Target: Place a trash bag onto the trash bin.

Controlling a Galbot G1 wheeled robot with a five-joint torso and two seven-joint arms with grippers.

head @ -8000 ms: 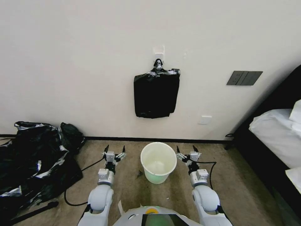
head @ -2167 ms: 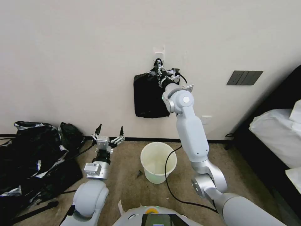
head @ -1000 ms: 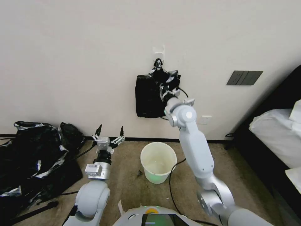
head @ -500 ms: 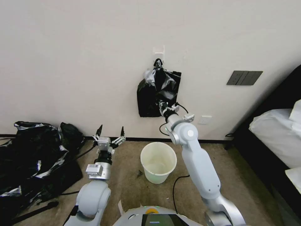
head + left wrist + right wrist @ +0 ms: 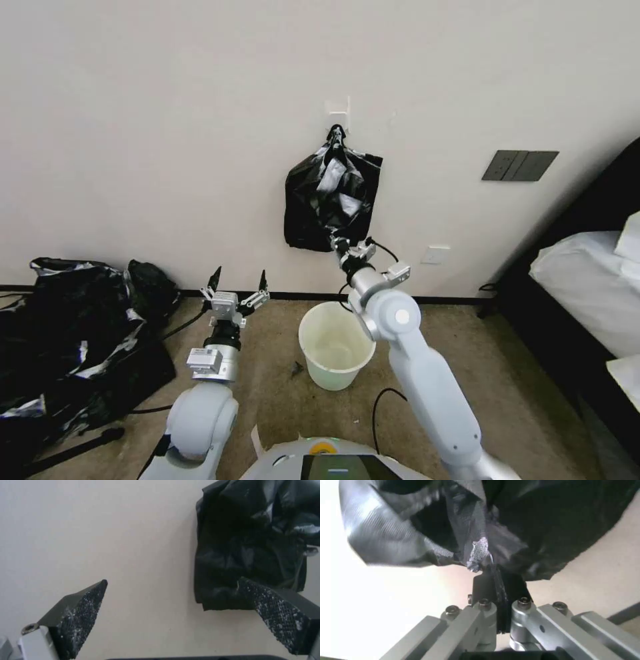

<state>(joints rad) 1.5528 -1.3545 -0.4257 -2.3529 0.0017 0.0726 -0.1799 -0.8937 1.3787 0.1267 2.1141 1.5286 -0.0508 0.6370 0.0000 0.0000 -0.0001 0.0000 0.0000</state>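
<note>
Head view: wrinkled glossy bag (image 5: pixel 331 200) hangs mid-frame, right gripper (image 5: pixel 341 245) pinching its lower edge, left gripper (image 5: pixel 238 279) spread wide, idle.

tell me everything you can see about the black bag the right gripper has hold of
The trash bag is thin, glossy, wrinkled black plastic with pale glints. It hangs against the wall below a clip on a white hook, still caught at the top, in front of the black bundle there. The right gripper is shut on its lower edge, pulling it down and outward above the trash bin.
</note>
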